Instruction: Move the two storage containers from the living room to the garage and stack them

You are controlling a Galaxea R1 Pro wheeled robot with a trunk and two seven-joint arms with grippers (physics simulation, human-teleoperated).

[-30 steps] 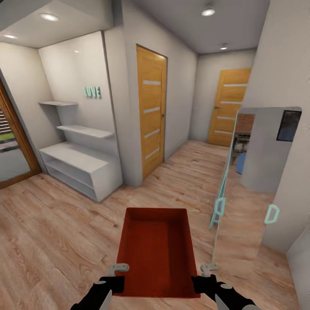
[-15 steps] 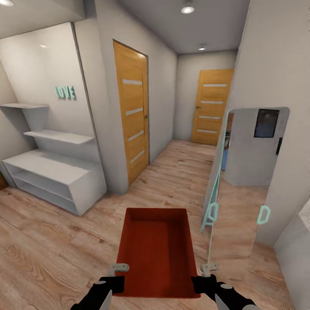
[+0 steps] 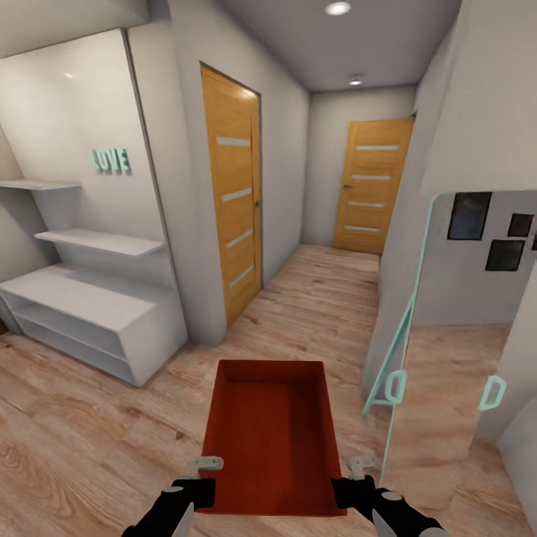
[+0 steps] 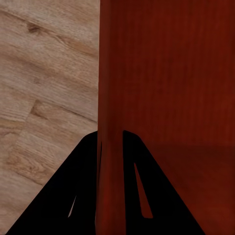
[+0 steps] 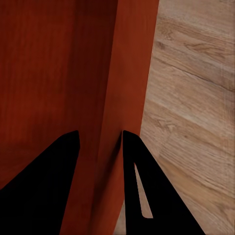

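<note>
View has swung along the hallway; bin [image 3: 272,436] unmoved between grippers | left gripper [image 4: 111,147] and right gripper [image 5: 100,147] each clamp a side wall | bin looks light, stiff, ribbed; hold walls.

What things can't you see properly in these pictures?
- Storage container: in the head view, its near corners are partly covered by the grippers.
- Underside of the container: hidden by its own walls and base.
- Left gripper and right gripper: the container's walls cover the pads.
- Behind both wooden doors: shut, unseen.

One storage container [image 3: 272,436], two hands, two wooden doors [image 3: 235,190], one leaning mirror [image 3: 447,335], two wall shelves [image 3: 101,240]
</note>
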